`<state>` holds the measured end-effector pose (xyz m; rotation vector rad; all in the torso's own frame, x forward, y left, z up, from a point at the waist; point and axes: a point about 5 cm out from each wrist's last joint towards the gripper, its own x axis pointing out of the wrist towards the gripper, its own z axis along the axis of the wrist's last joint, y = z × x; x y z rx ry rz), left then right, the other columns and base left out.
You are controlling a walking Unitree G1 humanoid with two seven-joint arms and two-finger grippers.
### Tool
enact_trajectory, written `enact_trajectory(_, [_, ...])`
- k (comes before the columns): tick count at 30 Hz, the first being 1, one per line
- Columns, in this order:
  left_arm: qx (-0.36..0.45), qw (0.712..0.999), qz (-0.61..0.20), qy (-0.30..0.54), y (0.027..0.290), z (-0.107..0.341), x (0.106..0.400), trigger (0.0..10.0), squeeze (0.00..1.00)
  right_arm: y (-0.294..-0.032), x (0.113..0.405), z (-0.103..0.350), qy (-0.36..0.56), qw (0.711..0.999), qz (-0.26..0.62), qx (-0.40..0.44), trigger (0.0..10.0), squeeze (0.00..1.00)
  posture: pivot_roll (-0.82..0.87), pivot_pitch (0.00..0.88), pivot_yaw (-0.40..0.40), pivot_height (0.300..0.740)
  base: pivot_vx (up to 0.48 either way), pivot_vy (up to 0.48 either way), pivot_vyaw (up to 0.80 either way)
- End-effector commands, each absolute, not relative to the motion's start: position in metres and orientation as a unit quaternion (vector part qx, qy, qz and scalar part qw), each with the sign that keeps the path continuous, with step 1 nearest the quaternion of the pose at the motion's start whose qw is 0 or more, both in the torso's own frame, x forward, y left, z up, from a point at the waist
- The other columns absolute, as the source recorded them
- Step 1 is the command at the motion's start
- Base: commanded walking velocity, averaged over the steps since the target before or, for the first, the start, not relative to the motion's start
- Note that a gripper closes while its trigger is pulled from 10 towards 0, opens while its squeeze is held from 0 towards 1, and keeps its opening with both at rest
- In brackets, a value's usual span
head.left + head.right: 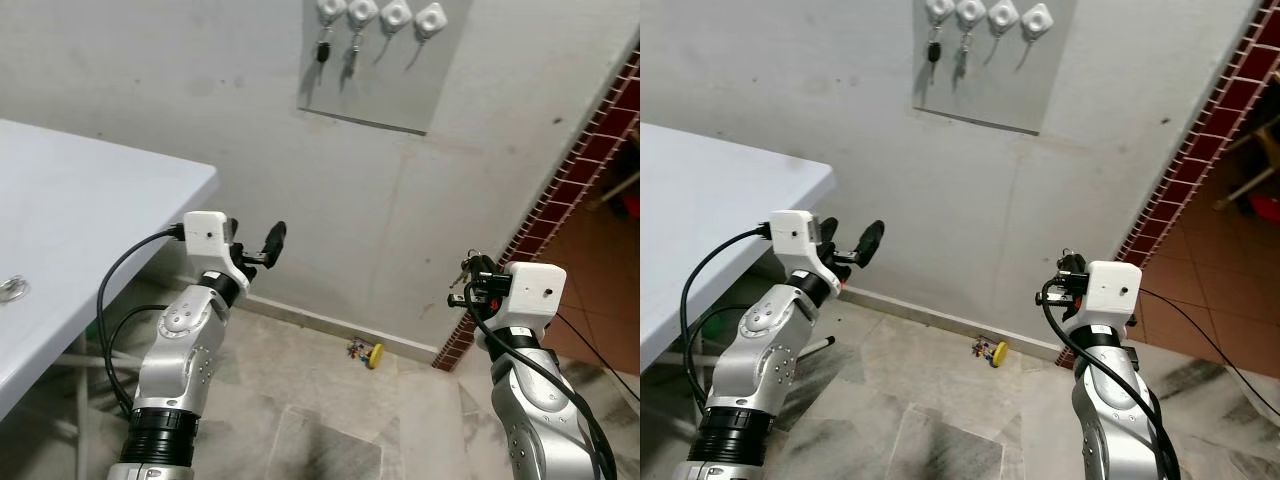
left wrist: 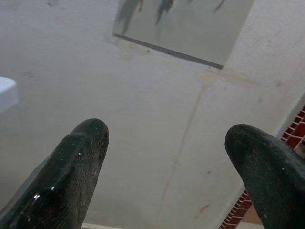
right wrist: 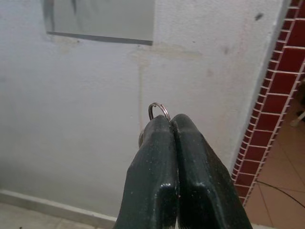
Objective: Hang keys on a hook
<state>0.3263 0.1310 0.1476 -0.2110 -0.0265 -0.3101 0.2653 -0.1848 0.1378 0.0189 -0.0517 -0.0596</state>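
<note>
Right gripper (image 3: 170, 125) fingers clenched on key ring (image 3: 159, 109), protruding above fingertips. Left gripper (image 2: 164, 143) fingers released, hooks (image 1: 377, 15) well above.

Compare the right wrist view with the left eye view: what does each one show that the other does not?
Right wrist view alone: the fingers of the right hand pressed together on a key ring, its loop sticking out above the tips.

Left eye view alone: four white hooks, two already carrying keys, the white table, the open left hand, and a yellow object on the floor.

Both: the grey panel, white wall and red brick column.
</note>
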Motion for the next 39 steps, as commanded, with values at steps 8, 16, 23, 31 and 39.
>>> enact_trajectory(8, [-0.106,0.981,-0.16,-0.024,0.1326,0.1556,0.3293,10.0,0.0,-0.1863,0.2646,0.1425,-0.036,0.999,-0.031,0.012,10.0,0.0,-0.04,0.014,-0.063,0.711,0.104,0.0,0.0])
enact_trajectory(16, [-0.111,0.981,-0.155,-0.025,0.1347,0.1566,0.3291,10.0,0.0,-0.1844,0.2653,0.1426,-0.037,0.999,-0.025,0.014,10.0,0.0,-0.03,0.017,-0.065,0.711,0.374,0.034,0.0])
enact_trajectory(23, [-0.114,0.981,-0.155,-0.024,0.1346,0.1562,0.3284,10.0,0.0,-0.1841,0.265,0.1416,-0.036,0.999,-0.024,0.012,10.0,0.0,-0.03,0.023,-0.064,0.711,0.345,0.328,0.0])
enact_trajectory(31, [-0.112,0.981,-0.156,-0.022,0.1338,0.1558,0.3295,10.0,0.0,-0.1846,0.2638,0.1415,-0.036,0.999,-0.021,0.008,10.0,0.0,-0.03,0.031,-0.063,0.711,0.315,0.363,0.0])
enact_trajectory(39, [-0.101,0.982,-0.16,-0.025,0.1328,0.1577,0.3299,10.0,0.0,-0.1852,0.2633,0.1408,-0.033,0.999,-0.022,0.007,10.0,0.0,-0.03,0.033,-0.061,0.711,0.354,0.281,0.0])
